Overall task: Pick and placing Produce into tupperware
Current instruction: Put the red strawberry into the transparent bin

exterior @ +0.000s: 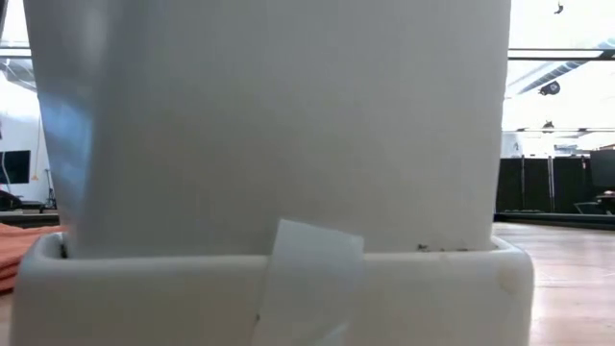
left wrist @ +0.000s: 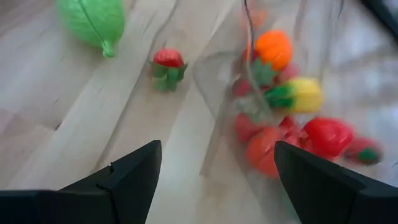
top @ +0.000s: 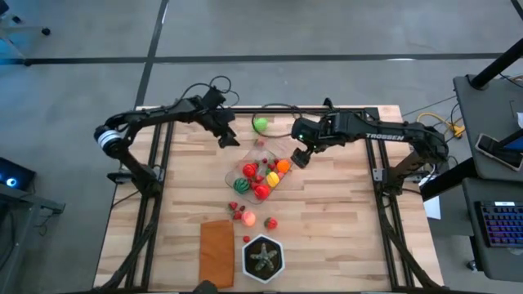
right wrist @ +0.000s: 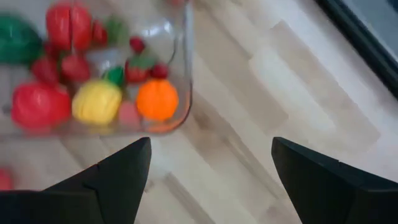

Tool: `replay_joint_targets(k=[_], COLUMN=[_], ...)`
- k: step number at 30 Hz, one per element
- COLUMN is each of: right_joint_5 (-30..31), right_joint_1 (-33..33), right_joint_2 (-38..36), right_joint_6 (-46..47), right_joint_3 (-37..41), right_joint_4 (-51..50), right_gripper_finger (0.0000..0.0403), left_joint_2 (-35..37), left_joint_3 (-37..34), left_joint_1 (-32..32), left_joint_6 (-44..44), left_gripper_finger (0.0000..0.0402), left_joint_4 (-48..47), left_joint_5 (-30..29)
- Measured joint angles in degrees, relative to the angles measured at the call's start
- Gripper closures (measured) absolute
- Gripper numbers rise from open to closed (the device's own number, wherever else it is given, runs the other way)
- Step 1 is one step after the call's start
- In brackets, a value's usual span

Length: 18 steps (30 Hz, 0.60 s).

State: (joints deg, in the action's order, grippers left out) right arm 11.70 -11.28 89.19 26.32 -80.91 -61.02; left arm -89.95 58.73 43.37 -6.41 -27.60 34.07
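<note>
The clear tupperware (top: 239, 173) stands mid-table and holds several pieces of produce: red, yellow, orange and green toys (top: 263, 175). A green fruit (top: 260, 124) and a small strawberry (left wrist: 168, 65) lie on the wood beyond its far end. More small produce (top: 249, 217) lies loose on its near side. My left gripper (top: 230, 139) hovers open over the table left of the tupperware's far end. My right gripper (top: 301, 158) hovers open just off the tupperware's right end (right wrist: 185, 74). Nothing is between the fingers of either gripper.
A flat orange-brown rectangle (top: 216, 251) and a white hexagonal pot with a green star-shaped plant (top: 263, 257) sit near the front edge. A white object (exterior: 269, 144) close to the lens blocks the low view. Bare wood lies right of the tupperware.
</note>
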Motion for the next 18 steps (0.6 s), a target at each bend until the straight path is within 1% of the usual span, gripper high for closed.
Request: replay_joint_targets(k=[2,4,6,8,11,15,18], right_joint_5=[-2.29,-6.55,-10.20,-12.88,-16.42,-22.76,-24.22], right_joint_1=[-0.69,-2.09,-3.58,-4.40,-4.31,-2.08,-0.08], right_joint_2=[0.00,0.02,0.09,0.11,0.13,0.49,1.05], right_joint_6=[-2.68,-3.86,-3.04,-0.05,3.67,5.41,6.98], right_joint_3=[1.25,2.80,4.71,6.62,8.39,10.34,10.87], right_joint_4=[-0.07,0.01,0.09,-0.03,0.66,5.26,7.79], right_gripper_finger=[0.0078,0.0078,0.0078,0.0078,0.0078,0.0078,0.0078], left_joint_2=[-0.81,-0.64,0.34,1.99,6.04,12.81,17.31], left_joint_3=[-0.15,-0.57,-1.03,-1.47,-2.53,-6.09,-9.47], left_joint_1=[-0.70,-0.74,-0.74,-0.72,-0.74,-0.69,-0.59], left_joint_6=[-1.32,-1.43,-1.51,-1.56,-3.18,-4.47,-4.53], left_gripper_finger=[0.0105,0.0105,0.0105,0.0105,0.0105,0.0105,0.0105], left_joint_4=[-0.34,-1.44,-1.47,-1.70,-1.61,-0.89,-0.75], left_joint_5=[-1.50,-1.83,-1.94,-2.24,-5.17,-11.63,-15.44])
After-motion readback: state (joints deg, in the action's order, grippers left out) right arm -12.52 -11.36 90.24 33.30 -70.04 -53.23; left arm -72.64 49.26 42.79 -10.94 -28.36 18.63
